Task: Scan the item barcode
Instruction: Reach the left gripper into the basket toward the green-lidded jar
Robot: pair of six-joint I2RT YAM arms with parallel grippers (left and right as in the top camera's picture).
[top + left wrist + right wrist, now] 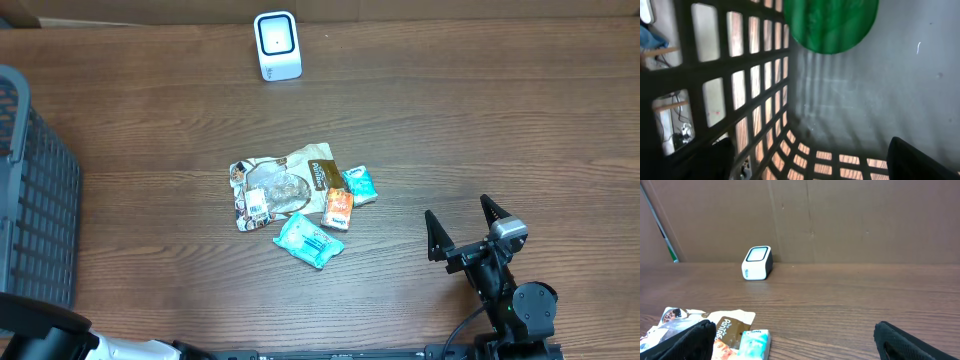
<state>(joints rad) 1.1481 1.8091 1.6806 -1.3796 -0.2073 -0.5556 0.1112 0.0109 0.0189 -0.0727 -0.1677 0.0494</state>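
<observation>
Since the teal foil snack packet (309, 240) well in front of the white box scanner (277, 45) looks light and slippery, the open right hand (458, 210) should pinch its sealed end; left hand (815, 162) open too.

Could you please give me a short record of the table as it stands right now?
device: white barcode scanner, upright at far side
goods: brown pouch, large teal packet, small teal packet, orange packet, clustered centrally
container: dark mesh basket at left, green round object inside
left end effector: open, empty, inside the dark mesh basket
right end effector: open, empty, right of goods
</observation>
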